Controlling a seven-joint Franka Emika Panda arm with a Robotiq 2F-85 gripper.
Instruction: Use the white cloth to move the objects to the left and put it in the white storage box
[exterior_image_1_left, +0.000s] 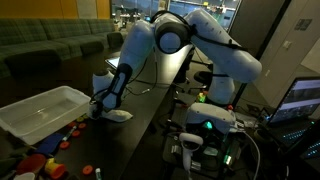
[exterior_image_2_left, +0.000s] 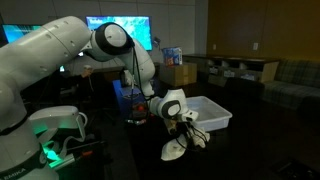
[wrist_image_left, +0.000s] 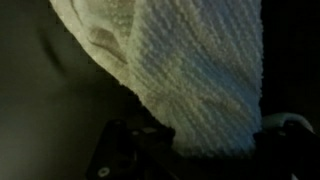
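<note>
The claw is clenched on the white cloth, which droops limp toward the table. Soft, light terry: a bunched fold should grip best. The white storage box sits at its nine o'clock, the objects at seven.

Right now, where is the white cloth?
In an exterior view the white cloth hangs from the shut gripper onto the dark table, just picture-right of the white storage box.
</note>
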